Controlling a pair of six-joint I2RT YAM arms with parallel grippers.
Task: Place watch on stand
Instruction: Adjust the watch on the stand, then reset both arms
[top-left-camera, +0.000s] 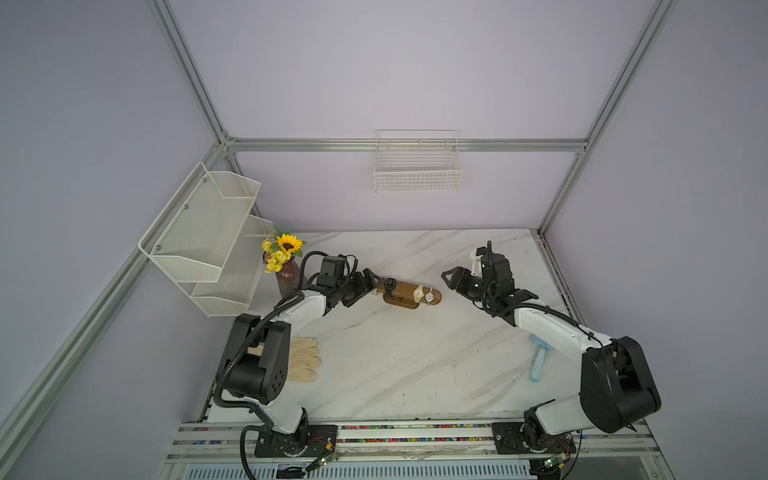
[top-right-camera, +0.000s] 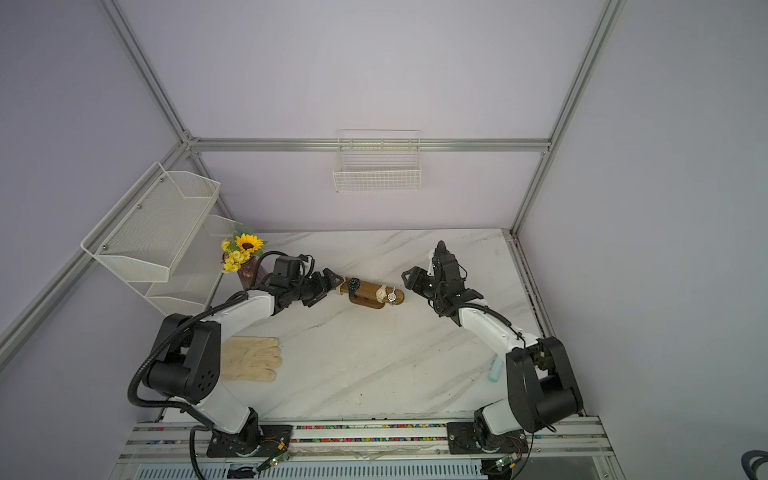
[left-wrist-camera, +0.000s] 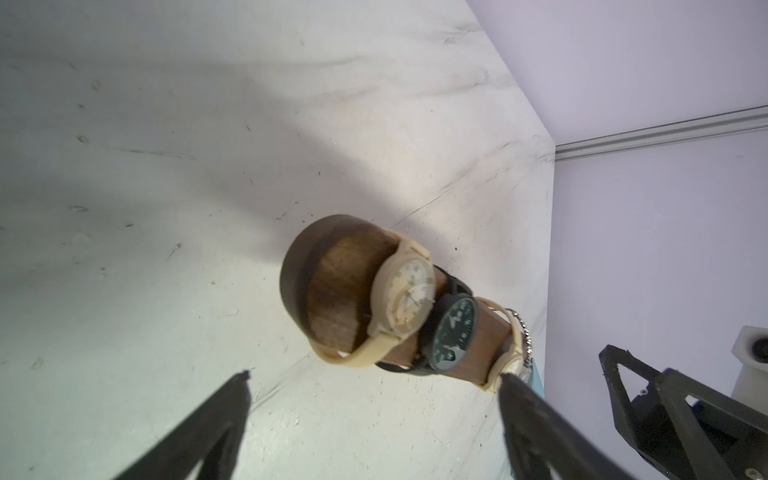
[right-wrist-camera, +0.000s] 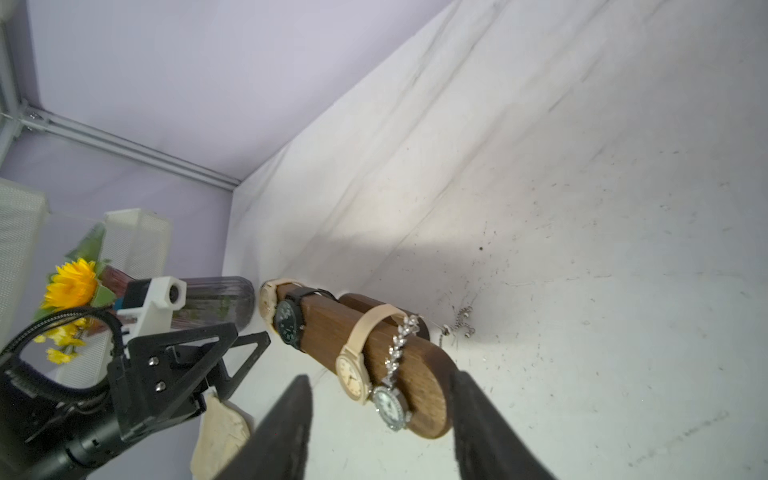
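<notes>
In both top views the stand (top-left-camera: 405, 288) sits on the marble table (top-left-camera: 415, 365) a little below mid-frame. Its long bar runs left to right, with the right end slightly lower in frame. Four watches ring it: a beige watch (left-wrist-camera: 401, 299) at the left end, a black watch (top-left-camera: 390, 284), a second beige watch (top-left-camera: 419, 294) and a jewelled watch (top-left-camera: 429, 296). The left gripper (top-left-camera: 371, 285), jaws spread wide and empty, is just beside the left end. The right gripper (top-left-camera: 448, 282), also spread and empty, faces the right end without touching it.

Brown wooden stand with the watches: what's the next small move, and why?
Probably back the left gripper straight away from the brown wooden stand: its jaws are open and empty, and the beige-strapped watch nearest it already wraps the bar. The right gripper is open too.
</notes>
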